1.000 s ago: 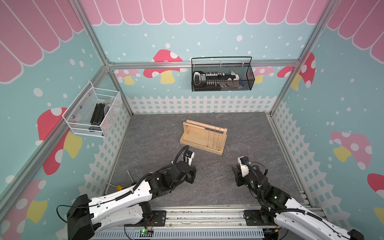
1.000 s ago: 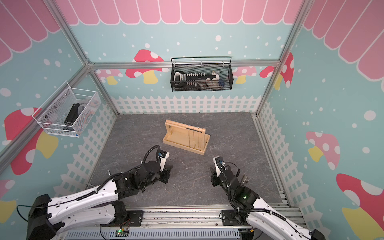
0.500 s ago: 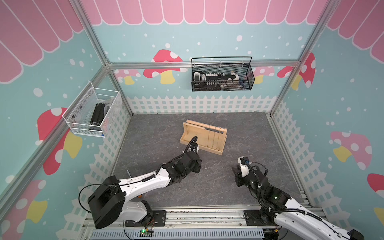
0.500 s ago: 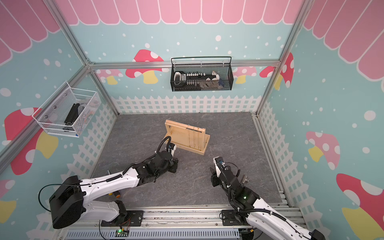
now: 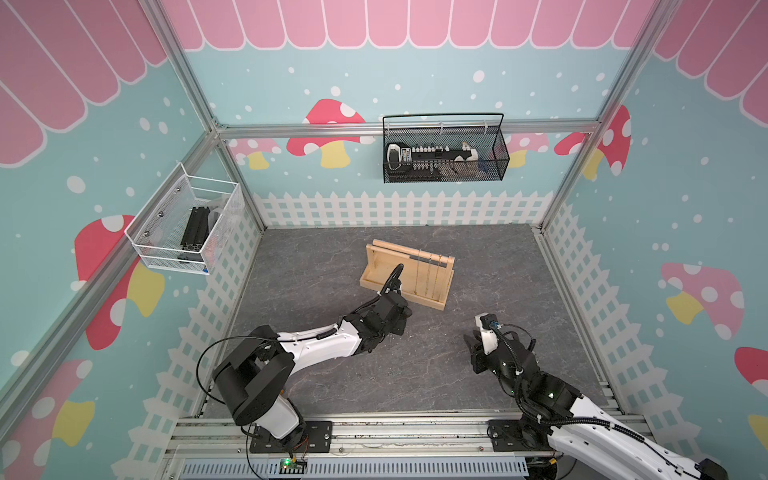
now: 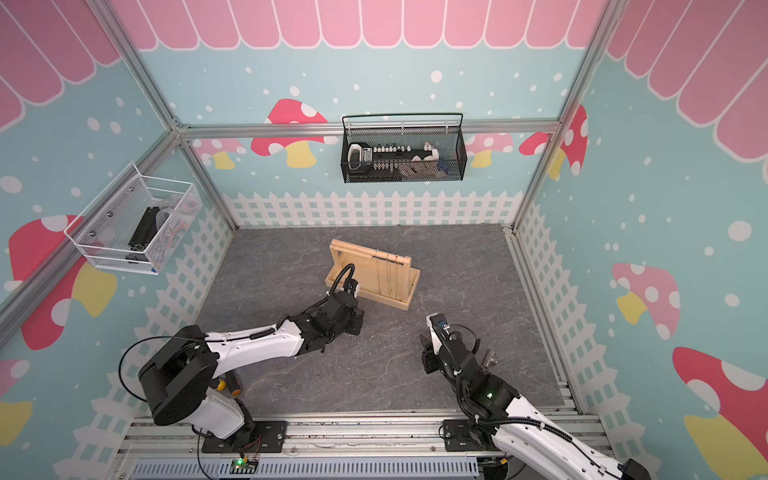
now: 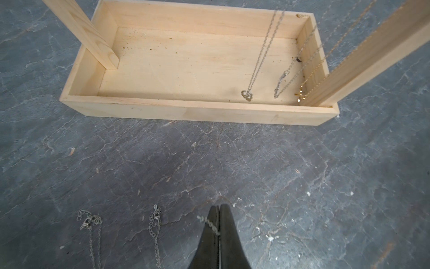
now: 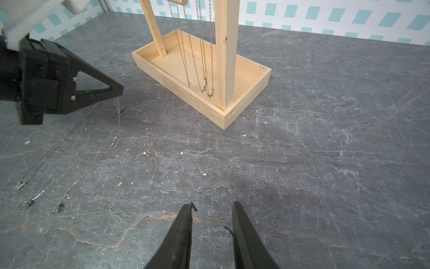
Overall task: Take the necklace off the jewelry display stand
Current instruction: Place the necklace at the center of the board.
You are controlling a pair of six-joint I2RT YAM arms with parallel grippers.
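The wooden jewelry display stand (image 5: pixel 415 282) sits mid-frame in both top views, with chains (image 8: pixel 200 46) hanging from its dowel. Just below it, the left gripper (image 7: pixel 218 208) is pinched tight on a silver necklace (image 7: pixel 210 224) above the grey floor (image 7: pixel 302 186). Two loose necklaces (image 7: pixel 155 219) lie beside it. At lower right, the right gripper (image 8: pixel 213 207) has its jaws parted and holds nothing.

Matt pale wood jewelry display stand (image 7: pixel 186 111); necklace (image 7: pixel 208 225) looks metal.

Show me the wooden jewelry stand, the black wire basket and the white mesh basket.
jewelry stand (image 7: pixel 186 111): left wrist view, front wall of its base.
black wire basket (image 5: pixel 496 153): in a top view, mesh end wall.
white mesh basket (image 5: pixel 162 226): in a top view, mesh side wall.
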